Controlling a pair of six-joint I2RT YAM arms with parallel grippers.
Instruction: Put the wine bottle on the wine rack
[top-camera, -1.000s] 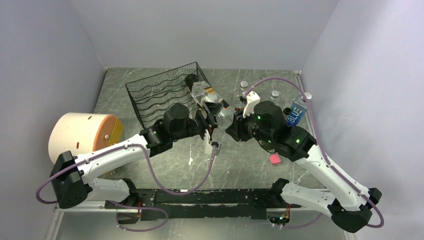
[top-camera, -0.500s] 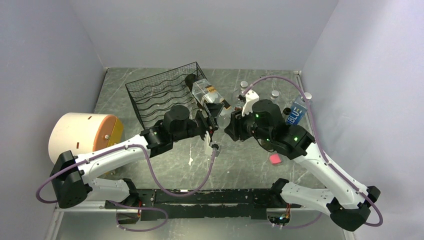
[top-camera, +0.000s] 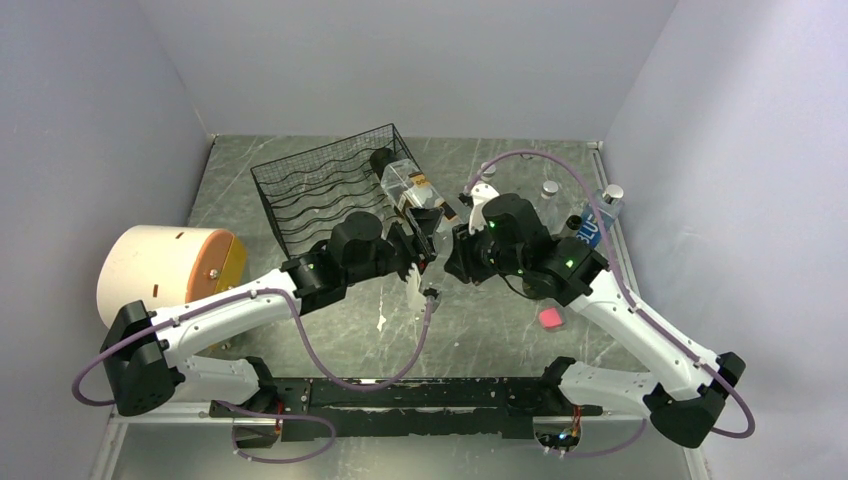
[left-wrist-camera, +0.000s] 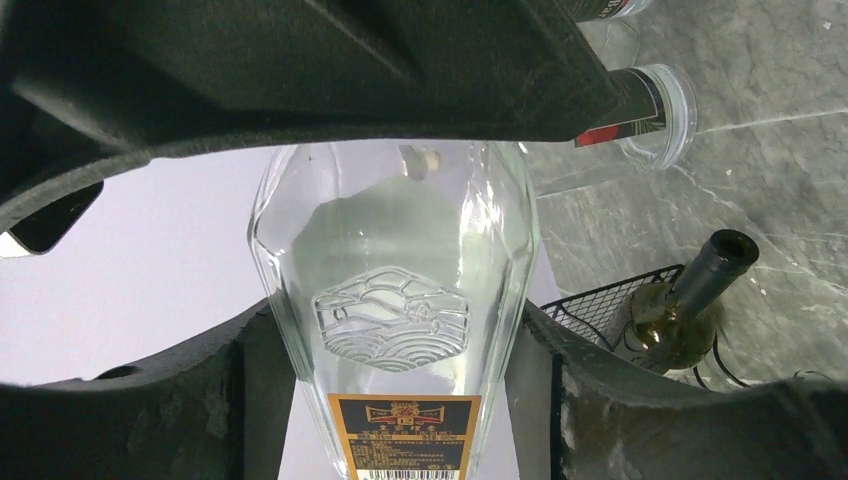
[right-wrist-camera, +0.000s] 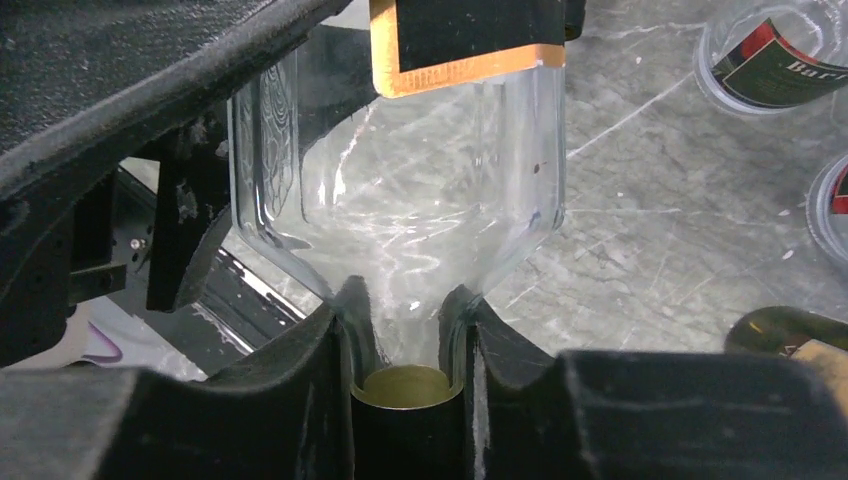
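Both arms hold the bottle (top-camera: 410, 188) just beside the rack (top-camera: 315, 190)
The left gripper (left-wrist-camera: 395, 385) clamps its body and the right gripper (right-wrist-camera: 405, 345) pinches its neck. Its long axis runs from neck at 5 o'clock to base at 11 o'clock, toward the rack.

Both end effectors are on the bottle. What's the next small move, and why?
Probably ease the wine bottle a little left, over a free row of the wine rack, before lowering. The left end effector grips its body and the right end effector its neck, but it is at the rack's right edge, beside the dark bottle already there.
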